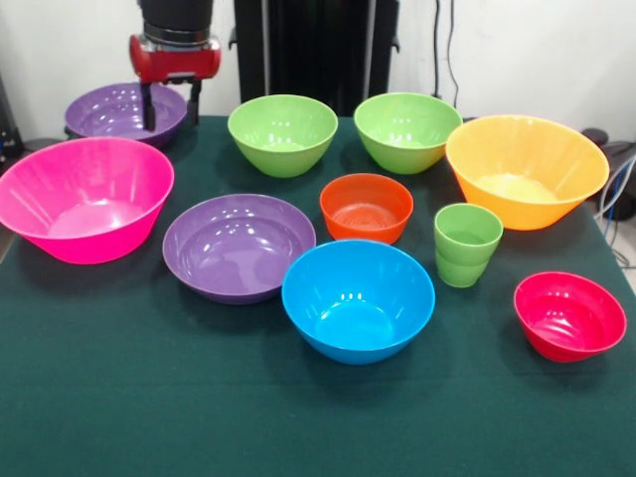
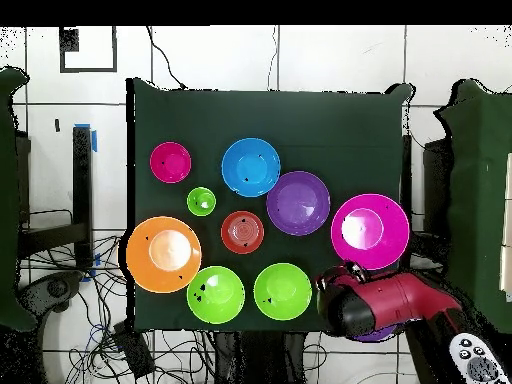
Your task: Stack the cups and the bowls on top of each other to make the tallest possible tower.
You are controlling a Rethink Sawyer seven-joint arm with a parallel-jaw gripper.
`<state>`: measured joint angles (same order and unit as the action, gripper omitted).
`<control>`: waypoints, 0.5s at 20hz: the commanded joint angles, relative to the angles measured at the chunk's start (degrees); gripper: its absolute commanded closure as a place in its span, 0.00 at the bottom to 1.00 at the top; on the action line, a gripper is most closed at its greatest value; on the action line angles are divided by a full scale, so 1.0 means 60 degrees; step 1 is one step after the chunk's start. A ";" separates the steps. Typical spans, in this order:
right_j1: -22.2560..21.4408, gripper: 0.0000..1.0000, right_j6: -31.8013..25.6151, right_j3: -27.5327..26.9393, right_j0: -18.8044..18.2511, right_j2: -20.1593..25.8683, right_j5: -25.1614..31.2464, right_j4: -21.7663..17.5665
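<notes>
My gripper (image 1: 171,121) hangs at the far left, open, with both fingers higher than the rim of a shallow purple bowl (image 1: 114,111). In the overhead view my arm (image 2: 380,300) covers that bowl. One lime-green cup with a stepped side stands at the right (image 2: 201,201). All other bowls stand singly and apart: hot-pink (image 1: 84,199), second purple (image 1: 238,246), blue (image 1: 358,300), small orange (image 1: 366,207), two lime-green (image 1: 282,134) (image 1: 407,129), yellow-orange (image 1: 526,169), red-pink (image 1: 569,315).
The dark green cloth table (image 1: 149,397) has open room along its front. Black posts (image 1: 318,50) stand behind the far edge. Cables (image 2: 150,350) lie on the floor by the robot's base.
</notes>
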<state>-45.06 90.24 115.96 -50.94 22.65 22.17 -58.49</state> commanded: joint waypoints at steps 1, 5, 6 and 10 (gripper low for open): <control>-0.0238 0.00 -0.1161 -0.0307 -0.0102 0.0898 0.0349 0.0194; -0.0219 0.00 -0.1294 -0.0396 -0.0179 0.1048 0.0473 0.0243; -0.0173 0.00 -0.1238 -0.0404 -0.0160 0.1031 0.0463 0.0210; 0.0450 0.00 -0.0576 -0.0496 0.0051 0.0715 0.0061 -0.0172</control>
<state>-46.26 90.24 115.91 -52.68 23.35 22.18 -58.30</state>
